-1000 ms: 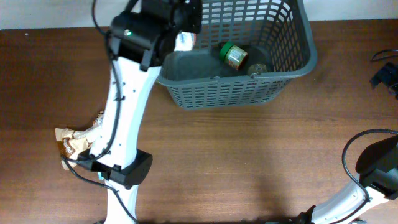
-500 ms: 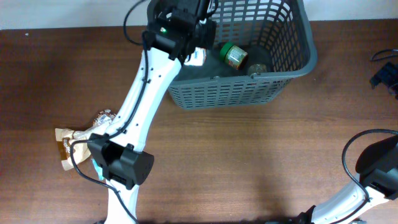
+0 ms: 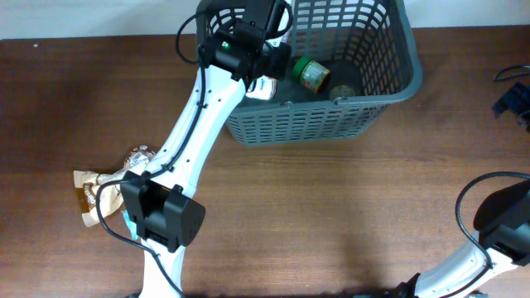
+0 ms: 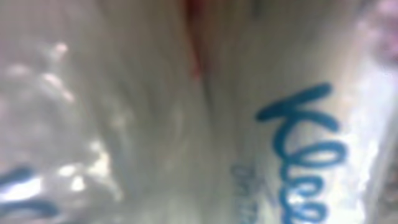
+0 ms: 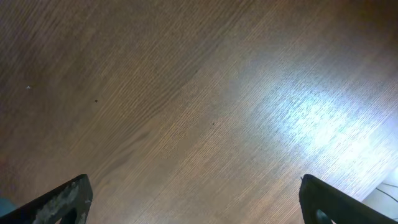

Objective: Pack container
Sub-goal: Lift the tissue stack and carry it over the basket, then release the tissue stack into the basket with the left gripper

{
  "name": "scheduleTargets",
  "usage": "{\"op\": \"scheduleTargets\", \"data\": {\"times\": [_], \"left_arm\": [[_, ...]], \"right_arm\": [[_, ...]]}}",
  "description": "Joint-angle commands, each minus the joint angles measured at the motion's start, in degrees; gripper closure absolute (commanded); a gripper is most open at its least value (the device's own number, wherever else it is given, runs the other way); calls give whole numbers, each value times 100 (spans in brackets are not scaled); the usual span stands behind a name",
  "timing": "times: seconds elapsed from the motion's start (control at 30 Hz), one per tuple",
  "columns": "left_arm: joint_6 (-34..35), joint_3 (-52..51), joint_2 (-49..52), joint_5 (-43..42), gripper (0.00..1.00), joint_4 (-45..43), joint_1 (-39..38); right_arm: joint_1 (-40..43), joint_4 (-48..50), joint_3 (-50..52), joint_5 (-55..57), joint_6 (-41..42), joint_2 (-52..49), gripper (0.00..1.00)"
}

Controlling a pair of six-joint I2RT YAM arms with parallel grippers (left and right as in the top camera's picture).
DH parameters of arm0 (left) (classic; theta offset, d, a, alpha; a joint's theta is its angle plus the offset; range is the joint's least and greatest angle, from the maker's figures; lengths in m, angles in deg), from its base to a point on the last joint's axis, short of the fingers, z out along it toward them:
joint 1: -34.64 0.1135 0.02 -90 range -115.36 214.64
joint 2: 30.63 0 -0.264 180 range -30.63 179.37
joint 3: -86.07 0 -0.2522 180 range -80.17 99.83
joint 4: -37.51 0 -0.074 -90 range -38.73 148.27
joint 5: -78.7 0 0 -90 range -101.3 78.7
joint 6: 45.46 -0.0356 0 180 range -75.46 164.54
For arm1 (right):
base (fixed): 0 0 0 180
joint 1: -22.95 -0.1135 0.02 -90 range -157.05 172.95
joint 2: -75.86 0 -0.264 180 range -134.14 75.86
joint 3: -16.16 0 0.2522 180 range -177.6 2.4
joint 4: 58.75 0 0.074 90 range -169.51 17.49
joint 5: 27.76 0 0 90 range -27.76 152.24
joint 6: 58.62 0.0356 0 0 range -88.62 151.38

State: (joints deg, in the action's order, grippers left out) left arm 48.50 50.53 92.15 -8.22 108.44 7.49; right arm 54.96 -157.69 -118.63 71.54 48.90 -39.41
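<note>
Placement step: the left gripper (image 3: 268, 73), clamped on a tissue pack (image 3: 262, 87), hangs over the near-left corner of the basket (image 3: 315, 124) at the far edge of the table (image 3: 331, 207), so the next move calls for lowering and release, while the right gripper (image 5: 196, 202) is spread wide above the table.

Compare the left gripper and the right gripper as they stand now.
1. The left gripper is closed on a white pack with blue lettering. The right gripper is wide open and holds nothing.
2. The left gripper is at the container, over its near left corner. The right gripper hangs above bare wooden table, far from the container.
Shared: neither touches the table.
</note>
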Motion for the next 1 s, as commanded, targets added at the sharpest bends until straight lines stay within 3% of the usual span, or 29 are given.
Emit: {"op": "scheduleTargets", "data": {"times": [0.0, 0.23, 0.97], "left_arm": [[-651, 37, -151, -382, 98, -63, 0], [-1298, 35, -66, -597, 98, 286, 0], [-1869, 31, 310, -824, 97, 691, 22]], "right_arm": [[22, 17, 24, -11, -31, 57, 1], [22, 17, 24, -11, -31, 57, 1], [22, 17, 24, -11, -31, 57, 1]]}}
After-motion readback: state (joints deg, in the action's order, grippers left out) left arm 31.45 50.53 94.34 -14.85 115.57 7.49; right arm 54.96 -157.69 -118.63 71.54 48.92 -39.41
